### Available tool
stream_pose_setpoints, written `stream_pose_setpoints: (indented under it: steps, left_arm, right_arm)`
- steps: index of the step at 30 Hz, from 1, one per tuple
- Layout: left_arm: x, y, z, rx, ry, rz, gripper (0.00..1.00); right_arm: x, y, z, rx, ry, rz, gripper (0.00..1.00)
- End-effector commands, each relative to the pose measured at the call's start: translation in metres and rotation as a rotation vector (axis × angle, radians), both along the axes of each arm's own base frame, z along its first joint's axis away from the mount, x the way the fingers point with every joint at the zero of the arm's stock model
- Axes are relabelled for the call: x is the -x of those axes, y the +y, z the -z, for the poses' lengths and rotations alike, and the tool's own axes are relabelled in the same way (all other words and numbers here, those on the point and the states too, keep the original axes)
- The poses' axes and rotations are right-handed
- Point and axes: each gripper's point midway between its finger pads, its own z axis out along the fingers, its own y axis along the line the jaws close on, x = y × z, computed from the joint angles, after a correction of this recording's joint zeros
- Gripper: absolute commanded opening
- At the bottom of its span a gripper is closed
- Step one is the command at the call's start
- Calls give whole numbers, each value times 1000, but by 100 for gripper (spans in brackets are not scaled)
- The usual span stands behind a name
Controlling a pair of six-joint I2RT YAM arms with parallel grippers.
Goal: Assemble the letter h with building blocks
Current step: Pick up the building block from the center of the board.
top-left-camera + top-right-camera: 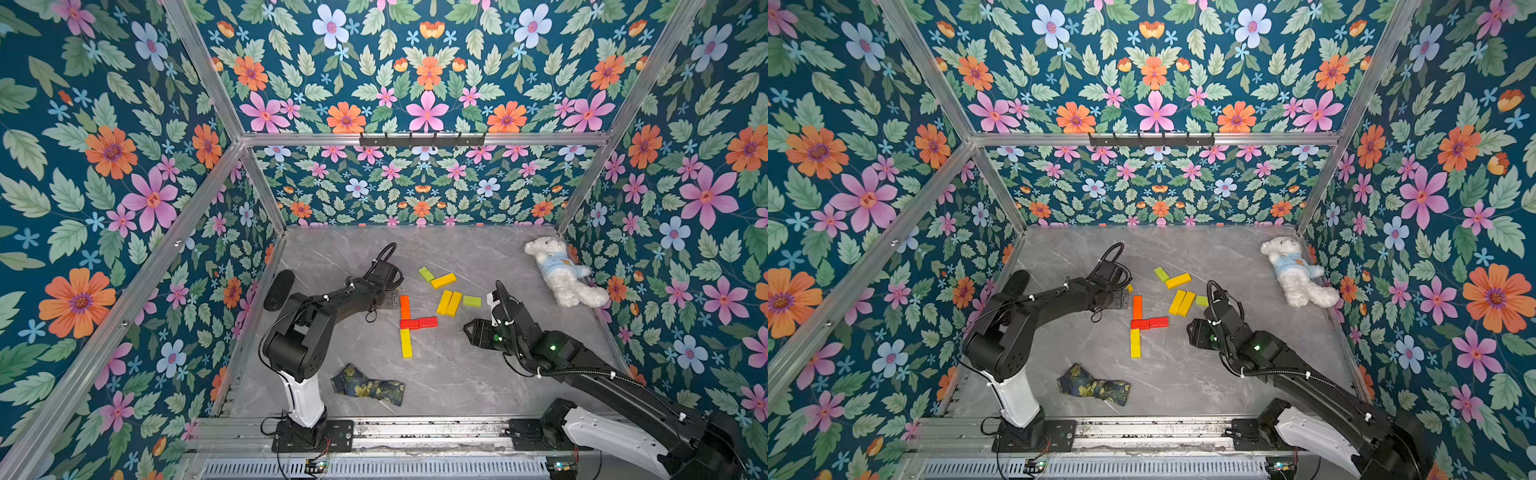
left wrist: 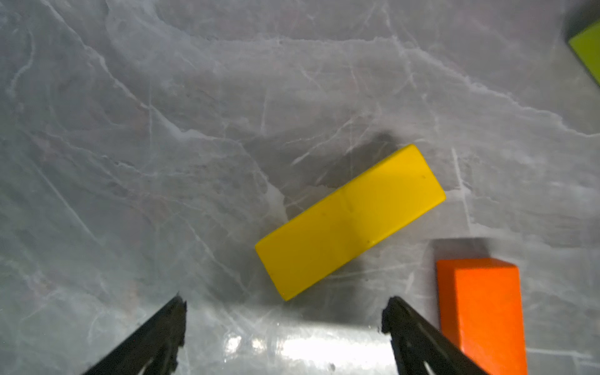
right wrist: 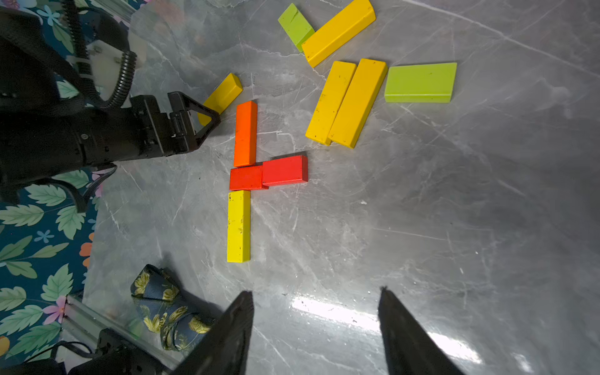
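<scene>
Four building blocks lie joined on the grey table: an orange bar (image 1: 404, 306), two red blocks (image 1: 409, 323) (image 1: 428, 321) and a yellow bar (image 1: 406, 343) in line below. Loose blocks lie behind them: a lime one (image 1: 426, 274), an amber one (image 1: 443, 281), a yellow and amber pair (image 1: 449, 303) and another lime one (image 1: 472, 301). My left gripper (image 2: 285, 311) hangs open just short of a slanted yellow block (image 2: 350, 220), beside the orange bar (image 2: 480, 308). My right gripper (image 3: 316, 295) is open and empty over bare table, right of the joined blocks.
A white plush bear (image 1: 561, 270) lies at the back right by the wall. A folded dark floral cloth (image 1: 368, 386) lies at the front, near the left arm's base. A black oval object (image 1: 278, 289) stands by the left wall. Floral walls enclose the table.
</scene>
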Motion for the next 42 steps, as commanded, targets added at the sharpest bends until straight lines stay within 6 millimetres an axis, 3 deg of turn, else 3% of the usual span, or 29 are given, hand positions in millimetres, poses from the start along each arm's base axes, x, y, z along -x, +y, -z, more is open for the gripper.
stream_pose_setpoints:
  steps: [1,7,15,24,33,42]
  left_arm:
    - [-10,5,0,-24,-21,-9,95]
    - [-25,12,8,-13,-14,-36,87]
    - [-40,5,19,-2,2,-15,75]
    - [-54,11,18,-6,-19,-29,86]
    - [-58,10,31,-43,58,10,69]
    - [-56,11,38,-49,70,5,40]
  right_arm:
    - [-3,3,-6,-22,-22,-8,64]
    - [-4,4,-8,-28,-26,-4,64]
    - [-6,8,-7,-35,-15,-5,64]
    - [-8,9,-8,-27,-13,-3,64]
    - [-9,8,-11,-24,-20,0,64]
    - [-9,9,-11,-24,-17,-3,64]
